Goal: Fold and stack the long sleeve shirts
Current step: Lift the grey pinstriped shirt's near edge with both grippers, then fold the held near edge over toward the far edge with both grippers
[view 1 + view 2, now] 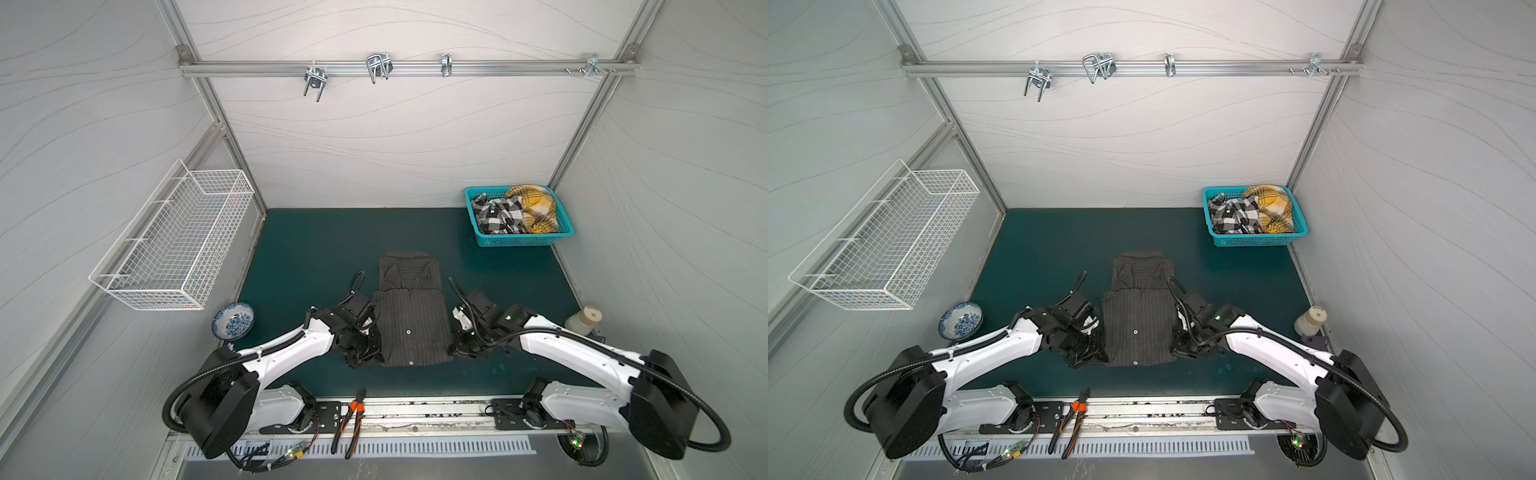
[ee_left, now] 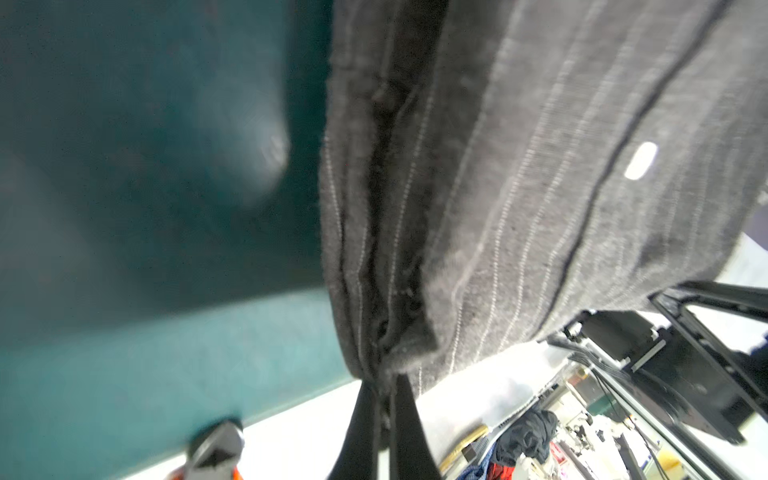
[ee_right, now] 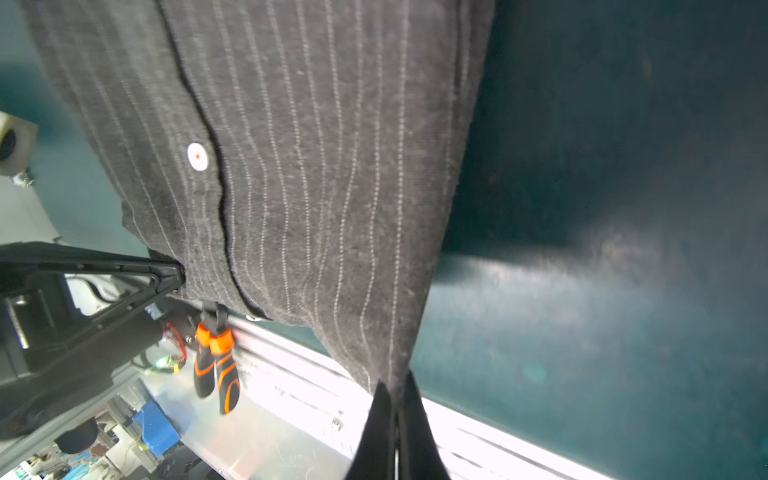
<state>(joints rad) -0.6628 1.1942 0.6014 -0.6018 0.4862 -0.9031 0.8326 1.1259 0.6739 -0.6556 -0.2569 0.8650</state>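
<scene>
I see pale grey wall panels with faint wavy lines (image 1: pixel 374 137) boxing my view on three sides. High beyond the left claw (image 1: pixel 372 359) and right claw (image 1: pixel 457 353), a silver aluminium rail with metal hooks (image 1: pixel 415 68) crosses the back wall. A dark teal bench (image 1: pixel 316 249) lies beneath both.

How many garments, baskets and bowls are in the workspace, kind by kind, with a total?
Garments: 3 (pinstripe shirt, black-and-white check garment, yellow plaid garment)
Baskets: 2 (teal basket, white wire basket)
Bowls: 1 (blue-patterned bowl)
Total: 6
</scene>
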